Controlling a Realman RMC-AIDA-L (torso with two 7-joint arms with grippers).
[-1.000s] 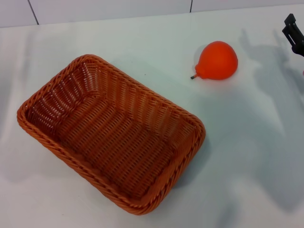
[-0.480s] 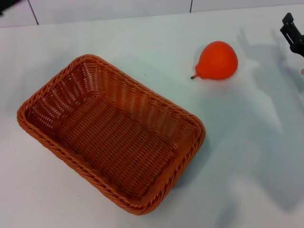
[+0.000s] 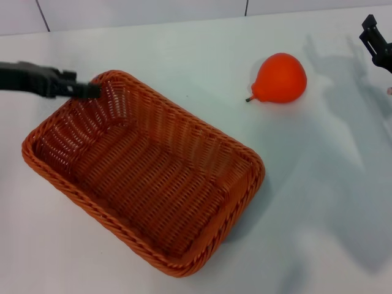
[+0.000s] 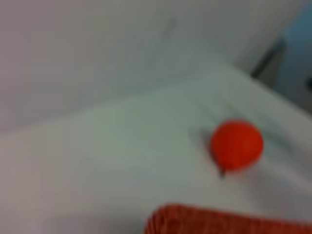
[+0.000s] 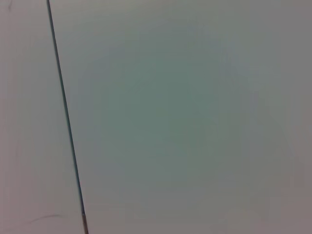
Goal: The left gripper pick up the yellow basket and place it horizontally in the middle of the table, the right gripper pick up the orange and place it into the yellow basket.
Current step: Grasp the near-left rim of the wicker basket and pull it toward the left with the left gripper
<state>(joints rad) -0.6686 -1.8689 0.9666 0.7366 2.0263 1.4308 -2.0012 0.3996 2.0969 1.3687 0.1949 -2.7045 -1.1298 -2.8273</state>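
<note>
The basket [image 3: 144, 174], an orange-brown woven wicker one, lies diagonally on the white table [image 3: 318, 202], left of centre in the head view. Its rim also shows in the left wrist view [image 4: 224, 222]. The left gripper [image 3: 92, 90] reaches in from the left edge and its tip is over the basket's far left corner rim. The orange [image 3: 280, 78] lies on the table beyond the basket to the right, apart from it, and also shows in the left wrist view [image 4: 237, 145]. The right gripper [image 3: 376, 44] is at the far right edge, only partly in view.
A white wall with dark seams [image 3: 43, 15] runs behind the table. The right wrist view shows only a pale surface with one dark seam [image 5: 66, 122].
The left arm has come in from the upper left and now reaches the basket's far left corner. The right gripper has barely shifted. The basket and the orange have not moved.
</note>
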